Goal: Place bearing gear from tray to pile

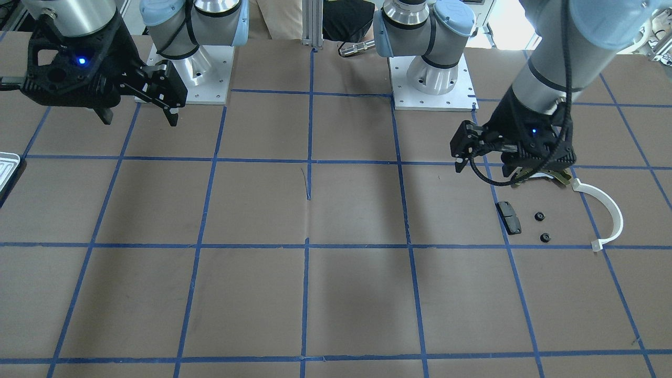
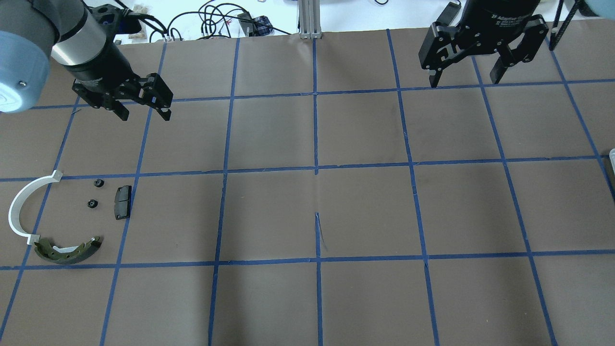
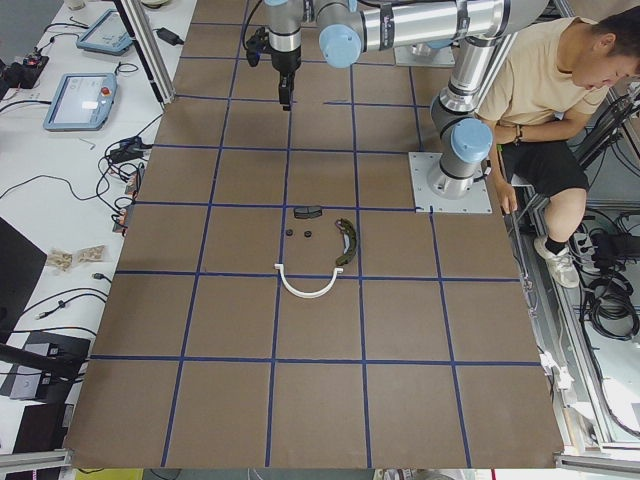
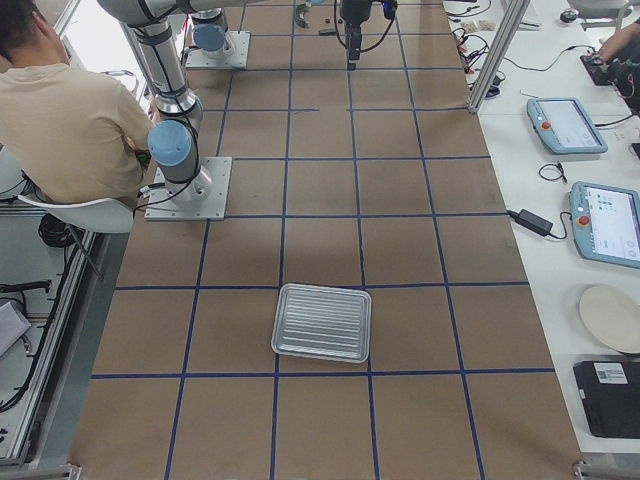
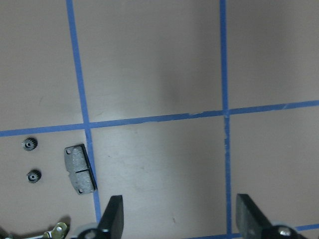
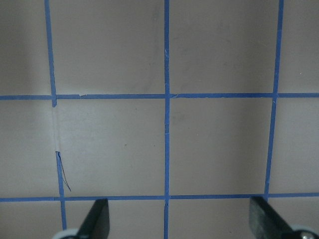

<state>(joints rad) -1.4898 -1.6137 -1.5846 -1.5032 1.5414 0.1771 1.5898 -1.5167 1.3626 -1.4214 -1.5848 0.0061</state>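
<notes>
This is a robotics lab. Two industrial robot arms (image 1: 420, 31) stand bolted on metal plates (image 1: 457, 94) to a wide table (image 2: 365, 211) covered in brown paper and marked into squares with blue tape (image 2: 315, 144). Control tablets (image 4: 565, 125) and loose cables (image 3: 128, 152) lie on white side benches (image 4: 560, 290). A man (image 3: 545, 80) sits beside the robot.

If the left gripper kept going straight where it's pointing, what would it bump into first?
Probably just the bare brown table. The left gripper points downward, fingers open, and the black pad lies off to one side; depth is unclear.
</notes>
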